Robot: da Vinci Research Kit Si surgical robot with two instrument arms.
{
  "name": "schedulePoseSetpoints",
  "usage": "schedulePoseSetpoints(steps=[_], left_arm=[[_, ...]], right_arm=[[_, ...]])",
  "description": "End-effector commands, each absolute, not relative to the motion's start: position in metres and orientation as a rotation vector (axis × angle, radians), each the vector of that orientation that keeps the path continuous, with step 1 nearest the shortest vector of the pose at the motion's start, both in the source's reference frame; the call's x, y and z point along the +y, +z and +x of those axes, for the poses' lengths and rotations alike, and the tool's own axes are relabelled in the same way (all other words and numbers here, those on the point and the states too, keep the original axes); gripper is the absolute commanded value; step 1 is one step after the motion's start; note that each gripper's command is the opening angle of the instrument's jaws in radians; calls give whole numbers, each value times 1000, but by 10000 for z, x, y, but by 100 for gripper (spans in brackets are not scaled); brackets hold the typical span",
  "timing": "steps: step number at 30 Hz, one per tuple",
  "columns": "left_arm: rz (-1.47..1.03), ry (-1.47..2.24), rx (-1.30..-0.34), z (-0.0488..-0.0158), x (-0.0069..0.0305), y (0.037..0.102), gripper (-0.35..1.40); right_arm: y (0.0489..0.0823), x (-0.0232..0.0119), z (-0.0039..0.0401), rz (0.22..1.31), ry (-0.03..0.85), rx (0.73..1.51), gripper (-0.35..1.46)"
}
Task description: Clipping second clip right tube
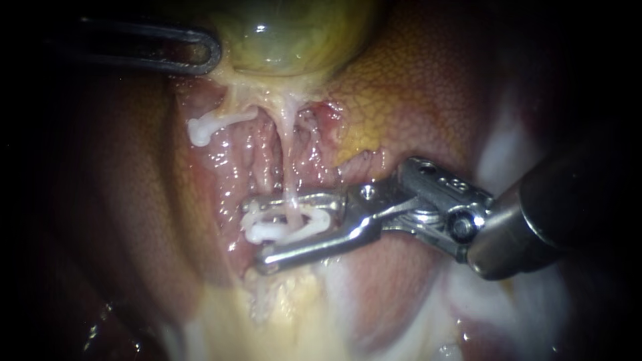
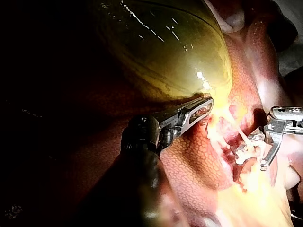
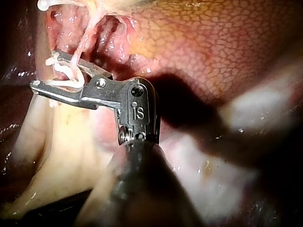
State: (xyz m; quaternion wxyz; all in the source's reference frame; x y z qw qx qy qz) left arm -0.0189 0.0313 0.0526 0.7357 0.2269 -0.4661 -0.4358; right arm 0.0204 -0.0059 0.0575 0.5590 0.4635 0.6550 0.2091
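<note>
The green gallbladder [image 1: 287,33] [image 2: 165,52] lies at the top of the endoscope view. My left instrument [image 1: 207,53] [image 2: 206,106] has its slotted jaws shut on the gallbladder's lower edge. Two pale tubes run down from there. The left tube [image 1: 231,119] carries a white clip [image 1: 198,132] [image 3: 43,4]. Around the thin right tube [image 1: 289,167] [image 3: 85,40] stand the metal jaws of my right instrument [image 1: 255,234] [image 3: 46,71] [image 2: 255,152]. They hold a white clip [image 1: 314,224] [image 3: 64,71], which wraps the tube. More white clip material [image 1: 261,232] lies near the jaw tips.
Mottled orange-brown liver [image 1: 428,87] [image 2: 189,161] [image 3: 213,42] surrounds the dissected pink bed [image 1: 247,160]. Pale yellow-white fatty tissue [image 1: 287,314] lies below the right instrument's jaws. Its dark shaft [image 1: 562,200] fills the right side.
</note>
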Motion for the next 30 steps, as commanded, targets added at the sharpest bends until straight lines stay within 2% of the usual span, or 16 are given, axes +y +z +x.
schedulePoseSetpoints(steps=[1, 9, 13, 16, 30], left_arm=[[499, -958, -1024, -189, 313, 526, -35], [499, -958, -1024, -190, 314, 526, -35], [499, -958, -1024, -190, 314, 526, -35], [499, -958, -1024, -189, 314, 526, -35], [499, -957, -1024, -189, 314, 526, -35]], right_arm=[[574, -58, 205, 1091, 493, 1545, 28], [569, -50, 204, 1095, 499, 1545, -2], [569, -50, 204, 1118, 529, 1525, -35], [570, -50, 204, 1122, 552, 1515, -35], [571, -52, 204, 1129, 561, 1507, -35]])
